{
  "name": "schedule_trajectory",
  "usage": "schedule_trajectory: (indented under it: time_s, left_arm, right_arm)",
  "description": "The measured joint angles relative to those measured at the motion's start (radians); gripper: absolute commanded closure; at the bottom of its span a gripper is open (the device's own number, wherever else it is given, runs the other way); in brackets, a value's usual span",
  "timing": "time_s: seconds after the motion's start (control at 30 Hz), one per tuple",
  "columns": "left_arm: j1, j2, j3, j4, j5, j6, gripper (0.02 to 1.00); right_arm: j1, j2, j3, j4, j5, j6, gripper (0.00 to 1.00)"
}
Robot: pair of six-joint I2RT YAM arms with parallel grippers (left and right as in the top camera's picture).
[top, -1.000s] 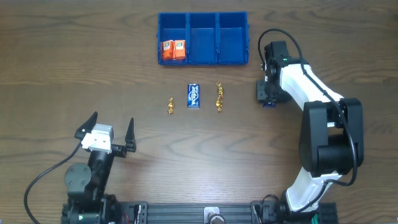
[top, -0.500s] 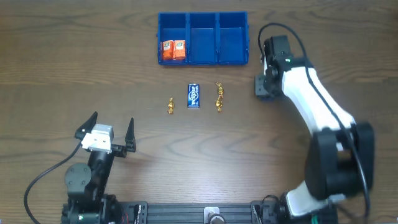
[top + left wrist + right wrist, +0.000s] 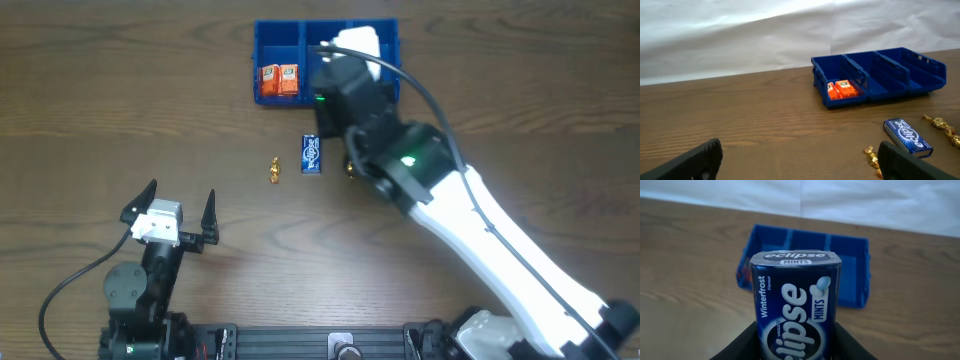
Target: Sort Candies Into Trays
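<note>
1. Top view: My right arm (image 3: 470,210) reaches across the middle and over the blue tray (image 3: 257,60), since its load belongs in one of the three compartments. The left compartment holds two orange packets (image 3: 279,80), like beside like. The other two compartments lie partly under my arm. On the table (image 3: 120,100) near the tray, a flat blue pack (image 3: 311,153) and a gold candy (image 3: 275,169) wait unsorted. My left gripper (image 3: 181,195) sits close to its base with fingers spread wide and nothing between them. I judge it is parked out of the way.

2. Left wrist view: Both orange packets lie in the end compartment, and I see no candy in what shows of the other two. The flat blue pack carries pale lettering, and each orange packet has a pale patch. The lettering reads "eclipse"; the patches are too small to read.

3. Right wrist view: My right gripper (image 3: 796,347) pinches a dark blue tin (image 3: 796,305) low on its sides, upright, label toward the camera.
   - The label has large white lettering, a smaller line running up one side and a white pellet picture.
   - The lid bears a white-on-dark strip.
   - The tray lies beyond and below the tin. I cannot tell which compartment I am lined up with.
</note>
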Motion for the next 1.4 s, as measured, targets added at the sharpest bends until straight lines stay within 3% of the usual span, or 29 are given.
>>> schedule_trajectory:
  time_s: [0.27, 0.7, 1.4]
  left_arm:
    - [0.0, 0.0, 0.0, 0.0, 0.0, 0.0, 0.023]
    - [0.0, 0.0, 0.0, 0.0, 0.0, 0.0, 0.025]
    - [0.0, 0.0, 0.0, 0.0, 0.0, 0.0, 0.023]
  right_arm:
    - [-0.006, 0.254, 0.174, 0.011, 0.056, 0.054, 0.75]
    - [-0.194, 0.486, 0.24, 0.043, -0.089, 0.069, 0.752]
    - [-0.196, 0.625, 0.241, 0.202, -0.16, 0.069, 0.757]
